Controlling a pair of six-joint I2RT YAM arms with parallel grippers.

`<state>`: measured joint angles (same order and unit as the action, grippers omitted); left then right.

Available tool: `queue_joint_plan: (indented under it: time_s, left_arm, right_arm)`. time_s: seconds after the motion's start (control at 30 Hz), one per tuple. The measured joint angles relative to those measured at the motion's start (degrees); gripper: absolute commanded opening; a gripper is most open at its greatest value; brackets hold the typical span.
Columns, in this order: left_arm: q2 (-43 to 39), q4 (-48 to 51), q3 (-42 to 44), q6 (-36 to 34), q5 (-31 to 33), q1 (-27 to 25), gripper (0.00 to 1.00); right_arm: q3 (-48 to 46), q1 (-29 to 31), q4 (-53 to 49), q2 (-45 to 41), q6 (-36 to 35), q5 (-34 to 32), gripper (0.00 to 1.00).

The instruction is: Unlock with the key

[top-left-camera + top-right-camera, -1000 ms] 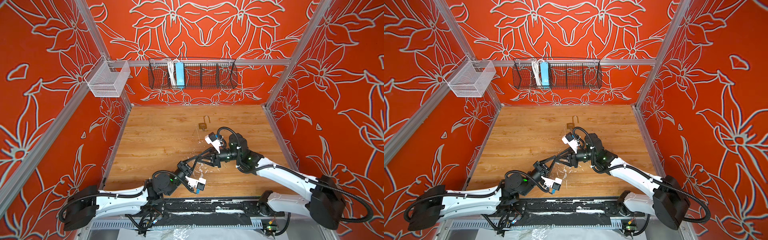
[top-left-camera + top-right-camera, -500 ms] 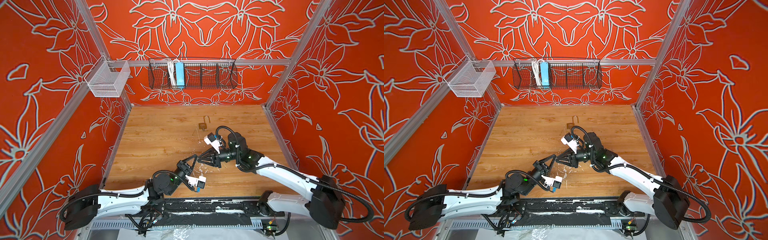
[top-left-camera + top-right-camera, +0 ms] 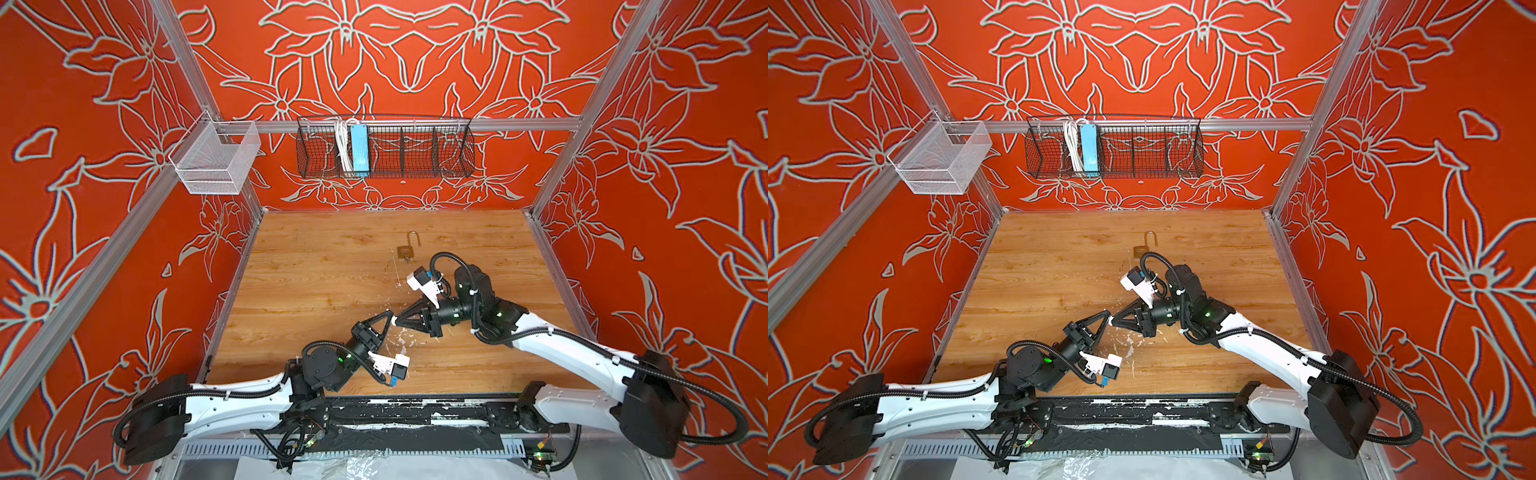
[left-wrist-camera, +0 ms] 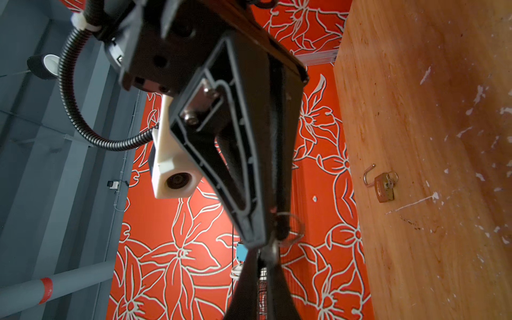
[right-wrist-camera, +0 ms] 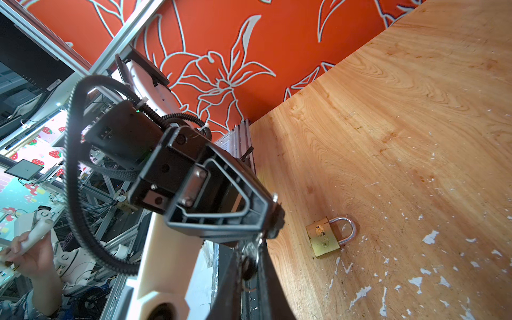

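Over the worktop's [image 3: 316,291] near half a hand-over seems underway: the right gripper [image 3: 397,321] pinches the key [image 5: 249,261], the left gripper [image 3: 390,316] looks slightly parted, and next the key needs carrying to the closed padlock toward the near edge.

A black basket [image 3: 415,154] is hanging ahead of me, holding a blue power strip [image 3: 359,149] and white cable [image 3: 341,145]; a white basket [image 3: 210,166] is hanging to its left.

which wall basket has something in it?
The black wire basket on the back wall: it holds a blue power strip and white cable. The white mesh basket looks empty.
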<state>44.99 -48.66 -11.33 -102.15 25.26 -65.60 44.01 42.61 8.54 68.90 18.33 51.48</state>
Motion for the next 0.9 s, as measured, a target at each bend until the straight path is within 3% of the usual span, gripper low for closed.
queue_joint_plan:
  time_s: [0.3,0.5,0.6,0.9]
  left_arm:
    - [-11.54,11.39,-0.83,15.61,-5.99,3.26,0.97]
    - [-10.51,15.34,-1.05,24.41,-9.75,4.57,0.97]
    - [-7.26,16.96,-3.45,33.42,-8.48,4.92,0.97]
    - [3.3,32.87,-23.58,67.34,-8.0,9.57,0.97]
  right_arm:
    - [-5.73,-4.0,3.43,-3.56,-1.03,-11.23,0.0]
    - [-14.1,-8.96,9.64,-7.56,0.31,-20.74,0.0]
    - [-15.74,-9.2,12.5,-7.98,0.13,-24.0,0.0]
    - [-21.55,-10.6,18.34,-13.38,-1.36,-31.65,0.0]
